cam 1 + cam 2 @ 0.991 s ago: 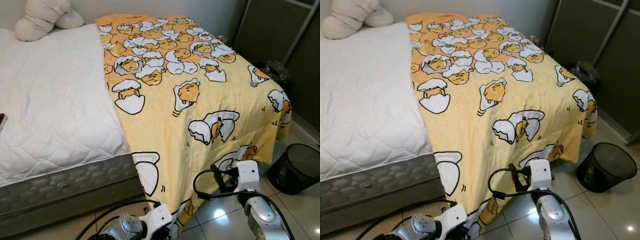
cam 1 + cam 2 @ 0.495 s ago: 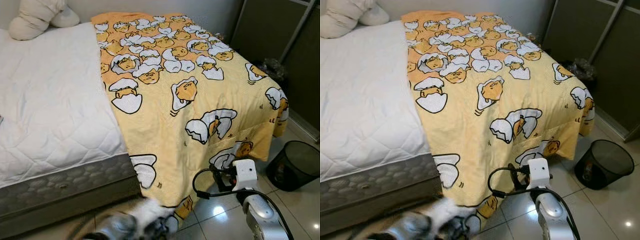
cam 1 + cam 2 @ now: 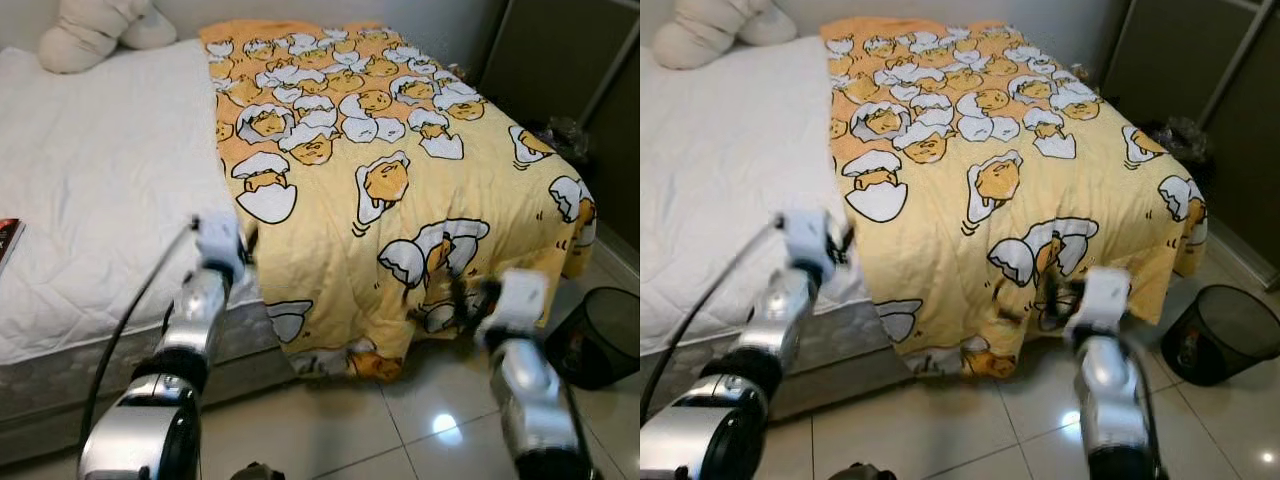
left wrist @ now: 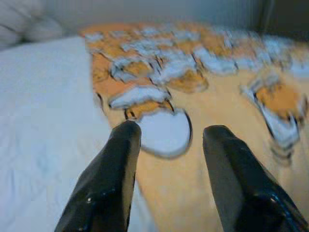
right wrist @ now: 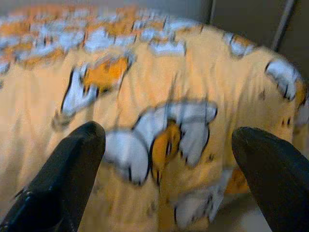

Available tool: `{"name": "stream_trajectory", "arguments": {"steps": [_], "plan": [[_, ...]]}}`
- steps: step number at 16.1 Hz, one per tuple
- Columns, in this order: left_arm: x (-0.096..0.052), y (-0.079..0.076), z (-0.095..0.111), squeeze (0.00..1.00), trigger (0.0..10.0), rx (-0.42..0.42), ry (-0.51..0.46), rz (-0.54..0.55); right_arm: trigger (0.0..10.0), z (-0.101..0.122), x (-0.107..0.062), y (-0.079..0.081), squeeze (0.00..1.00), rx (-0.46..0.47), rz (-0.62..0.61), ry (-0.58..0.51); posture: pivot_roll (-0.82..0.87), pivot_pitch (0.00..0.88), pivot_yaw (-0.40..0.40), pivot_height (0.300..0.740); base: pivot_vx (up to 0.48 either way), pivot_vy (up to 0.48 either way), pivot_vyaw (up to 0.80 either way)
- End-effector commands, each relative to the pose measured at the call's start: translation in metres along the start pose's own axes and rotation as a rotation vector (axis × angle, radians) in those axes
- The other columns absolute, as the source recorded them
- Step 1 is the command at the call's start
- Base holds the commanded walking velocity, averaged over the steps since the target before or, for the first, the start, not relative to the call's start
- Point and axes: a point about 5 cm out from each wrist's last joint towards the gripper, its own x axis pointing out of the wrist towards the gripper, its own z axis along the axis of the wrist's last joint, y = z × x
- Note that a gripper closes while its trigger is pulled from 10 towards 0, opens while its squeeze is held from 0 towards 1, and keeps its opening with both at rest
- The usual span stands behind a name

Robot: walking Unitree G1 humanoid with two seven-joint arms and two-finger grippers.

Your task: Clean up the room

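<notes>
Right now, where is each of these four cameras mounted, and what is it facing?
Left eye view: on the head, looking down at the bed and yellow blanket; both silver arms show.
Right eye view: beside it, same scene, plus the black bin.
Left wrist view: on the left arm, along the left tool at the blanket's edge.
Right wrist view: on the right arm, along the right tool at the blanket.
All four share the blanket.
</notes>
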Motion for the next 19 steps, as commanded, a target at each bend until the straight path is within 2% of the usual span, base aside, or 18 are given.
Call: {"name": "stream_trajectory", "arguments": {"steps": [1,2,4,5,6,9,10,11,13,14,15,17,19], "plan": [[-0.001,-0.003,0.000,0.00,10.0,-0.041,-0.006,0.044,10.0,0.006,0.003,0.002,0.00,0.022,-0.004,-0.032,-0.03,0.000,0.027,0.740,0.000,-0.480,0.64],[-0.001,-0.008,0.005,0.00,10.0,-0.083,-0.037,0.089,10.0,0.014,0.007,0.007,0.00,0.024,0.016,-0.059,-0.04,0.000,0.034,0.740,0.000,-0.469,0.60],[-0.008,-0.020,0.007,0.00,10.0,-0.033,-0.057,0.115,10.0,0.017,0.014,0.018,0.00,0.023,0.058,-0.066,-0.05,0.000,0.041,0.740,0.000,-0.471,0.58],[-0.010,-0.021,0.006,0.00,10.0,-0.014,-0.052,0.113,10.0,0.016,0.017,0.024,0.00,0.019,0.071,-0.063,-0.05,0.000,0.046,0.740,0.000,-0.480,0.58],[-0.008,-0.026,-0.005,0.00,10.0,0.018,0.016,0.102,10.0,0.021,0.026,0.027,0.00,0.057,0.044,-0.065,-0.05,0.000,0.048,0.740,0.000,-0.480,0.57],[-0.010,-0.031,-0.013,0.00,10.0,0.048,0.060,0.069,10.0,0.020,0.024,0.019,0.00,0.027,0.058,-0.057,-0.05,0.000,0.040,0.740,0.000,-0.480,0.57],[-0.011,-0.041,-0.008,0.00,10.0,0.052,0.030,0.026,10.0,0.016,0.022,0.013,0.00,0.026,0.049,-0.042,-0.04,0.000,0.038,0.740,0.262,-0.401,0.58],[-0.011,-0.045,-0.006,0.00,10.0,0.072,0.019,0.010,10.0,0.015,0.022,0.013,0.00,0.025,0.051,-0.042,-0.04,0.000,0.038,0.740,0.307,-0.368,0.58],[-0.010,-0.050,-0.010,0.00,10.0,0.055,0.060,0.012,10.0,0.009,0.019,0.013,0.00,0.027,0.053,-0.034,-0.03,0.000,0.037,0.740,0.272,-0.392,0.57],[-0.013,-0.047,-0.015,1.00,10.0,0.059,0.077,0.015,10.0,0.004,0.013,0.014,0.00,0.023,0.069,-0.025,-0.03,0.000,0.036,0.740,0.270,-0.334,0.58],[-0.023,-0.032,-0.020,1.00,10.0,0.096,0.056,0.031,10.0,-0.004,-0.002,0.012,1.00,-0.039,0.081,-0.028,-0.03,0.000,0.033,0.740,0.000,0.000,0.58],[-0.031,-0.021,-0.022,1.00,10.0,0.071,0.054,0.046,10.0,-0.011,-0.014,0.003,1.00,-0.043,0.065,-0.015,-0.02,0.000,0.027,0.740,0.000,0.000,0.58],[-0.032,-0.016,-0.020,1.00,10.0,0.069,0.039,0.059,10.0,-0.014,-0.016,0.000,1.00,-0.036,0.060,-0.003,-0.02,0.000,0.033,0.740,0.000,0.000,0.56]]}}
